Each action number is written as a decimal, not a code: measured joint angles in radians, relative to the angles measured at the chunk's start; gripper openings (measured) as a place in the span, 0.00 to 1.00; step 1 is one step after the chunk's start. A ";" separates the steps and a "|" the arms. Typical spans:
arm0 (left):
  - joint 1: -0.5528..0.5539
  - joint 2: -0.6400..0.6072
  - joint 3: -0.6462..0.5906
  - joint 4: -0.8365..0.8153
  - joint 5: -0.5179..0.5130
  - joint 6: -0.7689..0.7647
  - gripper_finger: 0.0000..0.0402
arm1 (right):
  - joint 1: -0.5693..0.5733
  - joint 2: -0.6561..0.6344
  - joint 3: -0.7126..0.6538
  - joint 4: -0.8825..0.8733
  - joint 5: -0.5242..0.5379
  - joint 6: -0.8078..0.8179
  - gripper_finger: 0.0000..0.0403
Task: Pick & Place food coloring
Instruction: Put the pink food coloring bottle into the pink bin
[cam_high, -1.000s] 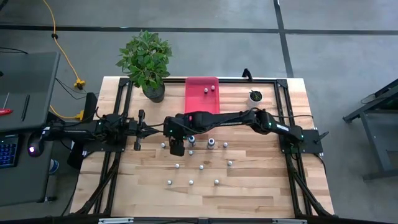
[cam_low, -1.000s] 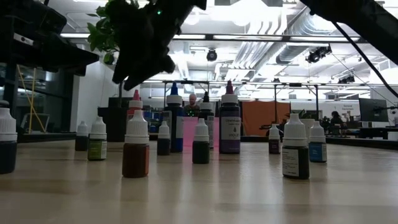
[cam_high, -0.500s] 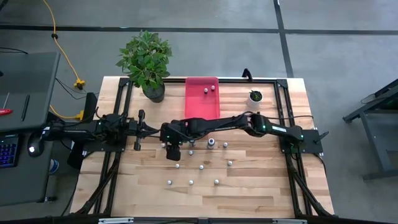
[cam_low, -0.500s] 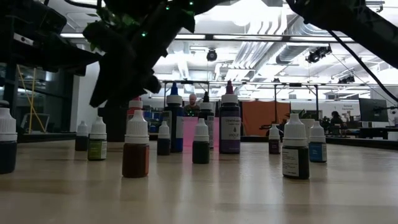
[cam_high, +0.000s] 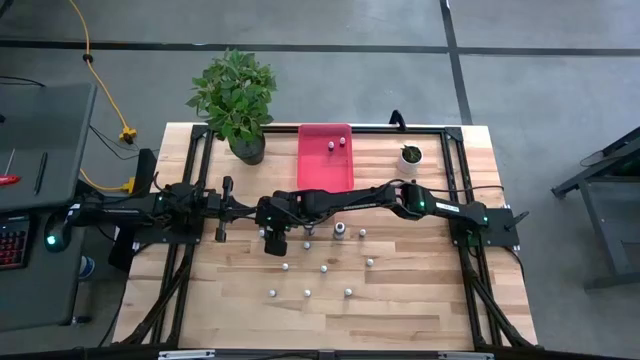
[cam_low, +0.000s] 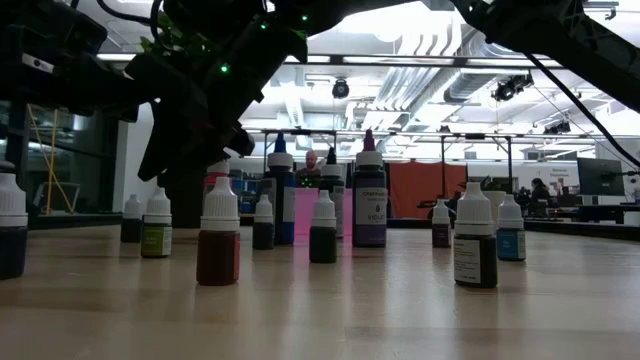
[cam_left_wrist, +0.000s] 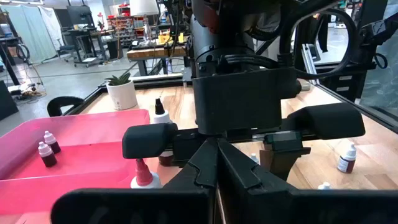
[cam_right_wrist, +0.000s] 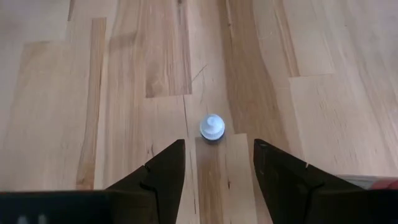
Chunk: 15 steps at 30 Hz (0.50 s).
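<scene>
Several tiny white-capped food coloring bottles (cam_high: 323, 268) stand upright on their bases across the wooden table (cam_high: 420, 310). The low view shows them in a row, with a taller blue one (cam_low: 281, 195) and a purple one (cam_low: 369, 200) behind. My right gripper (cam_right_wrist: 219, 144) is open and slants down over the table's middle left (cam_high: 274, 245). One bottle's white cap (cam_right_wrist: 212, 127) shows just ahead of its fingertips, untouched. My left gripper (cam_high: 240, 210) waits shut and level at the table's left.
A pink tray (cam_high: 325, 170) at the table's far middle holds two small bottles (cam_high: 336, 144). A leafy potted plant (cam_high: 236, 100) stands at the far left and a small white pot (cam_high: 411, 155) at the far right. Black frame rails (cam_high: 470, 280) run along the table's sides.
My right gripper has come down toward the table and a little toward its left edge, tipping slightly more downward and staying open. It now hangs low over the bottles at the middle left.
</scene>
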 joint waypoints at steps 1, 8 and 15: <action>0.000 0.000 0.000 0.000 0.000 0.000 0.00 | 0.003 0.000 0.000 -0.008 0.001 0.001 0.44; 0.000 0.000 0.000 0.000 0.000 0.000 0.00 | 0.011 -0.002 0.001 -0.075 0.000 0.054 0.44; 0.000 0.000 0.000 0.000 0.000 0.000 0.00 | 0.043 -0.003 0.002 -0.091 0.016 0.093 0.44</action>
